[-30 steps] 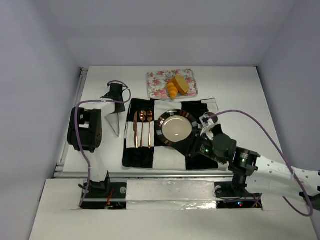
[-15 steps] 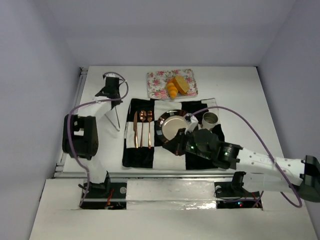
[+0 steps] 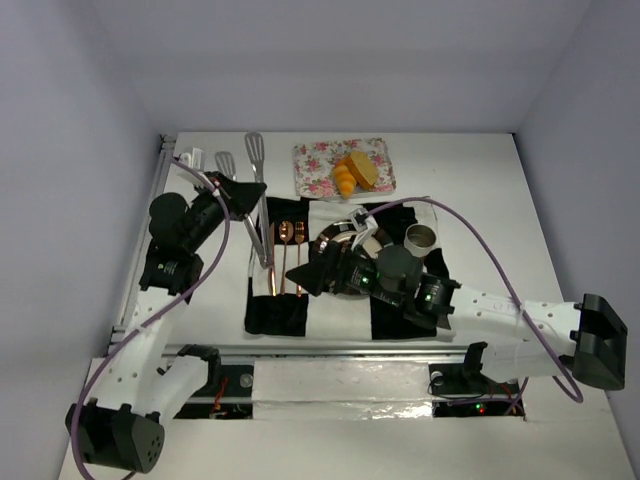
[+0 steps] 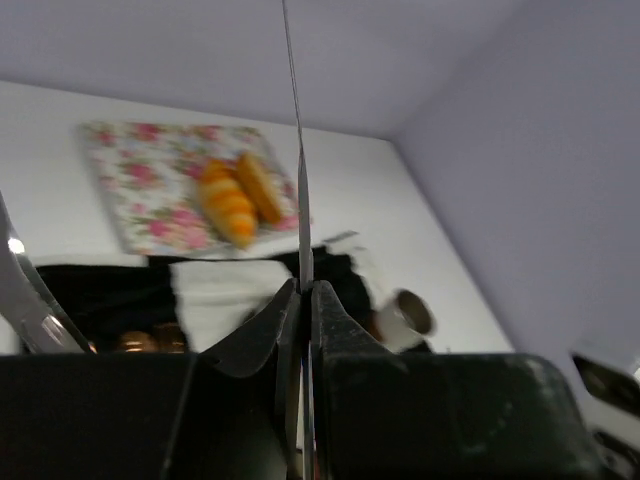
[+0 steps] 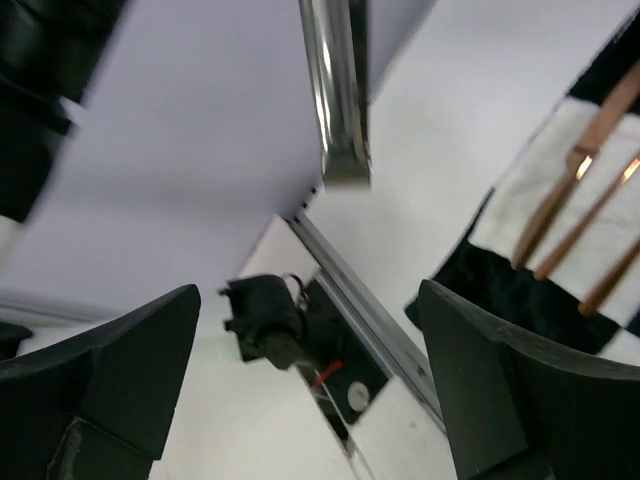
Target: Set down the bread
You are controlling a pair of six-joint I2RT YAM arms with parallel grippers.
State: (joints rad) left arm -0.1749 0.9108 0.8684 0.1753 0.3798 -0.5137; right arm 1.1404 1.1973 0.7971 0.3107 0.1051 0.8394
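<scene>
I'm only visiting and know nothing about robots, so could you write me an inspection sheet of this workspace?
Surface: white table with a black-and-white checked mat.
Job's things: croissant and bread slice side by side on the floral tray.
Clutter: copper cutlery, plate partly hidden by the right arm, cup, all on the mat.
Grippers: left gripper shut on metal tongs; right gripper open, holding nothing.
Cables: purple cable along each arm.
Surroundings: plain pale walls on three sides.
</scene>
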